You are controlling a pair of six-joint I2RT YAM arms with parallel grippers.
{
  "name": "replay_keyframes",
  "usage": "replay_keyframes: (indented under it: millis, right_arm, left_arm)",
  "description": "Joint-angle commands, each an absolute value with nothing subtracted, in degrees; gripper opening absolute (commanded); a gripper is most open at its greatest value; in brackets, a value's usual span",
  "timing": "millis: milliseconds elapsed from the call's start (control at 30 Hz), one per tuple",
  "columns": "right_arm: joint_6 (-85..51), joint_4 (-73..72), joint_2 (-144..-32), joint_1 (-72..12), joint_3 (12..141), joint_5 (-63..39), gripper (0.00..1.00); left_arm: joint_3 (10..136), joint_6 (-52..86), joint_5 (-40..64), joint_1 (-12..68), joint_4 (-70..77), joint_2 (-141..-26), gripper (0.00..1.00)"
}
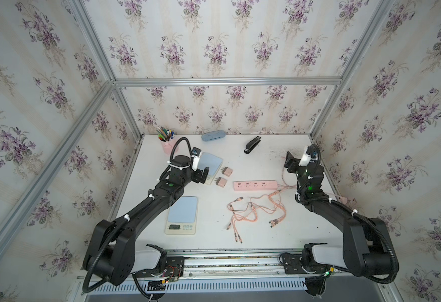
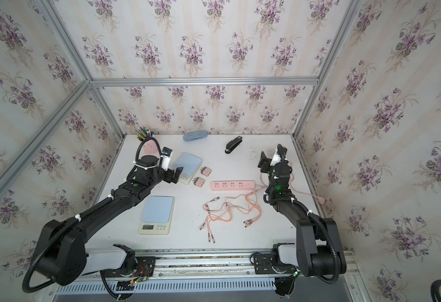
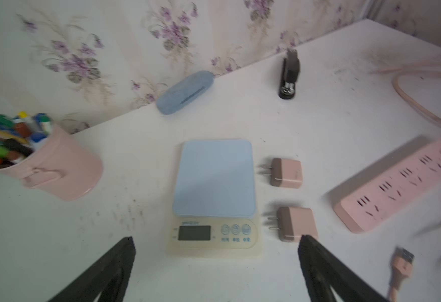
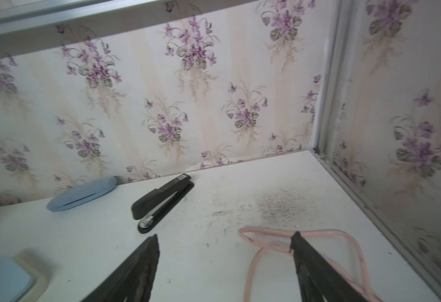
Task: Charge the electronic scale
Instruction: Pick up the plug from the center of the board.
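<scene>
A robot test booth is posing as a homely desk: aluminium framing (image 1: 224, 81) is holding panels of violet-flowered wallpaper (image 1: 214, 49) around a scuffed white bench (image 1: 261, 162). A pink pen cup (image 1: 167, 147), a black stapler (image 1: 252, 144) and a blue case (image 1: 213, 136) are sitting along its far edge.

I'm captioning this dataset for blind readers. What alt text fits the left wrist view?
The open left gripper frames a blue-topped electronic scale on a white table. Beside the scale lie two pink charger plugs, with a pink power strip beyond them; the picture is slightly blurred.
</scene>
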State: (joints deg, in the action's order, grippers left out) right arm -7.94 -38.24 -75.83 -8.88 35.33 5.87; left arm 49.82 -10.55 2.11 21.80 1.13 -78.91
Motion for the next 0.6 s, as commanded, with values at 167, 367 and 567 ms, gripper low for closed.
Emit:
replay_keyframes:
  millis: [167,367,567]
  right_arm:
    - [1.96,-17.35,-91.34,-30.15,52.54,-4.16,0.79]
    - [3.43,-7.8,-100.44,-36.68,59.93,-7.76,0.79]
    - [-4.17,-8.29,-96.46,-35.85,57.25,-5.73,0.79]
  left_arm:
    - [61.54,-14.7,9.21,22.93,-15.2,-89.7,0.89]
    - [56.19,-29.29,15.98,23.1,-16.4,-86.3,0.88]
    - [64.27,-50.22,17.56,26.28,-24.71,-94.72,0.78]
